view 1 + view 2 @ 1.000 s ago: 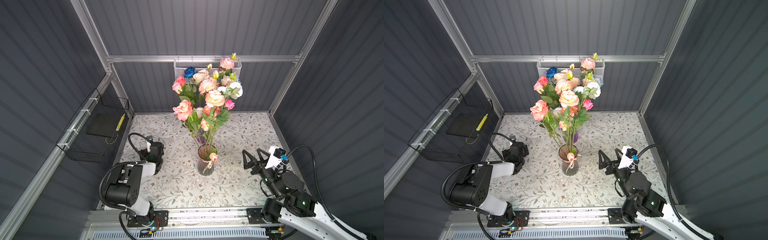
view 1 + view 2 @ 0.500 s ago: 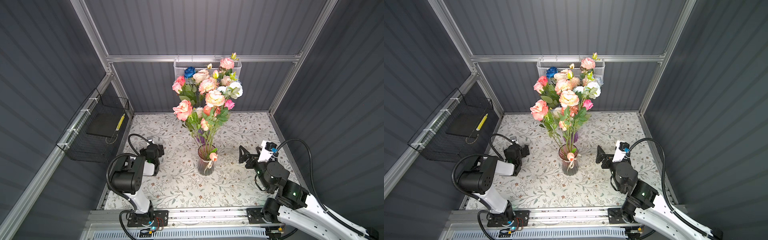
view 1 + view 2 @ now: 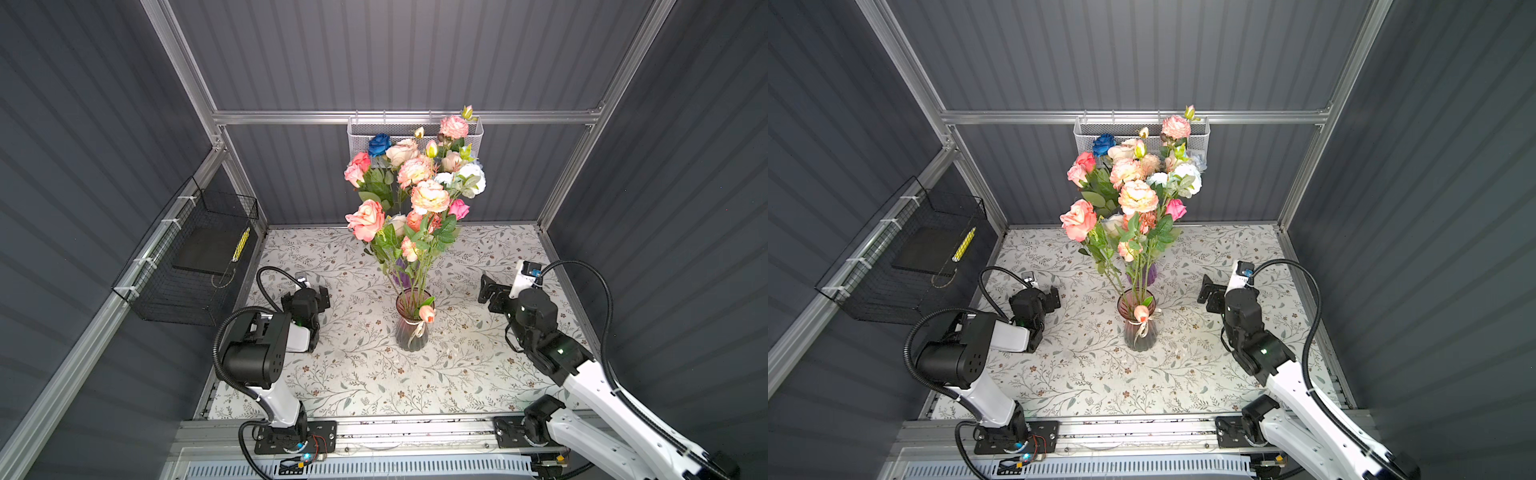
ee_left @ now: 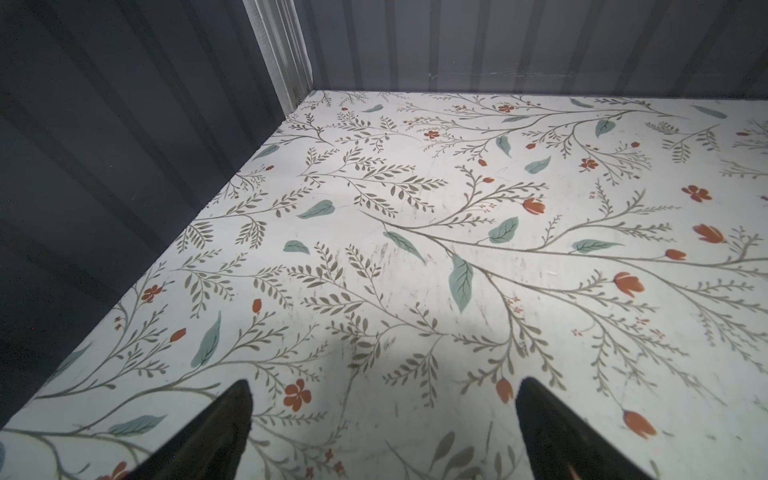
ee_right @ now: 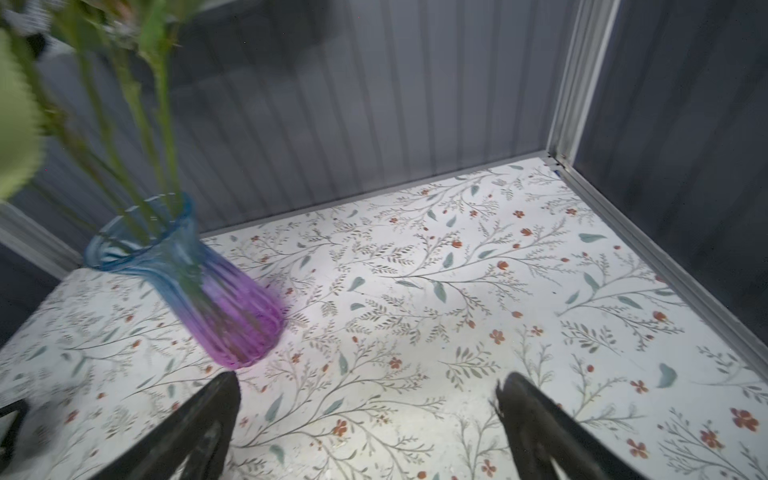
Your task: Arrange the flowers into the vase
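The flowers (image 3: 415,187) (image 3: 1136,187) stand as a tall bunch of pink, coral, cream and white blooms with one blue rose (image 3: 379,144). Their green stems go down into a smoky pink glass vase (image 3: 412,328) (image 3: 1140,332) at the table's middle. A blue-to-purple vase (image 5: 195,286) with stems (image 5: 137,124) in it stands just behind (image 3: 400,267). My left gripper (image 3: 321,296) (image 4: 384,390) is open and empty, low over the table left of the vases. My right gripper (image 3: 487,291) (image 5: 368,382) is open and empty to their right, apart from them.
A black wire basket (image 3: 195,257) hangs on the left wall. On the back rail a white mesh basket (image 3: 415,132) sits behind the blooms. Dark ribbed walls close in the floral table (image 3: 357,374) on three sides.
My right arm has swung its gripper toward the back of the table, nearer the vases. The left arm has drawn in slightly. Both grippers stayed open.
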Motion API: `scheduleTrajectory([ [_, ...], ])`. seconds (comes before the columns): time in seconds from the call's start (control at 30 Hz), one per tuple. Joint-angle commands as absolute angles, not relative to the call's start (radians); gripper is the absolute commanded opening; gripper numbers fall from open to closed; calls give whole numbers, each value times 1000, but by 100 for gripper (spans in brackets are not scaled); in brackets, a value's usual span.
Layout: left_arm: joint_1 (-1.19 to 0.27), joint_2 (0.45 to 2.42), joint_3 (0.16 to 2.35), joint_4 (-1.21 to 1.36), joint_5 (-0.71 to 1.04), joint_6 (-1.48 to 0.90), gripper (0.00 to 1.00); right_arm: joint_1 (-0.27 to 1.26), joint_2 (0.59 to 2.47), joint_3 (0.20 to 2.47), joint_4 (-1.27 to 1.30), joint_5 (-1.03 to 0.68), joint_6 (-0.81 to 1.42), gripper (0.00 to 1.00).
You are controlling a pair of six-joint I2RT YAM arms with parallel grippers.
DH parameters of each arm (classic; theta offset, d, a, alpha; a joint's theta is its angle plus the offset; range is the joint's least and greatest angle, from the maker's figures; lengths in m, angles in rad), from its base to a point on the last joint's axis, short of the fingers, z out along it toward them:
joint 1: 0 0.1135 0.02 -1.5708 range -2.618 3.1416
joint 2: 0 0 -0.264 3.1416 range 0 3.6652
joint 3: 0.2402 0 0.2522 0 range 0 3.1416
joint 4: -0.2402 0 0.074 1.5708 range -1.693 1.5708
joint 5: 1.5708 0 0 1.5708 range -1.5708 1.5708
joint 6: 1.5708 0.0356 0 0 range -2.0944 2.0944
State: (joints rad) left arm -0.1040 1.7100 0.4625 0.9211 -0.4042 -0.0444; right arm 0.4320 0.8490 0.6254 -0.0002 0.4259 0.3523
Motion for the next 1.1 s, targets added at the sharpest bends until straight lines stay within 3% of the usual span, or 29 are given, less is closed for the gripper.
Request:
scheduleTrajectory([
  [0.0,-104,1716,453,948,-398,-31,100,329,925,647,158,336,256,99],
  [0.17,-104,1716,453,948,-398,-31,100,156,1074,617,346,280,103,99],
  [0.43,-105,1717,454,948,-398,-31,100,-10,1263,500,502,195,94,99],
  [0.53,-104,1716,453,948,-399,-31,100,-26,1327,410,729,121,58,99],
  [0.77,-104,1716,454,948,-399,-31,100,-64,1424,371,849,-23,52,99],
  [0.83,-104,1717,454,948,-399,-31,100,-66,1463,322,1000,-25,50,99],
  [1.07,-104,1716,454,946,-398,-32,100,-64,1448,336,931,4,61,99],
])
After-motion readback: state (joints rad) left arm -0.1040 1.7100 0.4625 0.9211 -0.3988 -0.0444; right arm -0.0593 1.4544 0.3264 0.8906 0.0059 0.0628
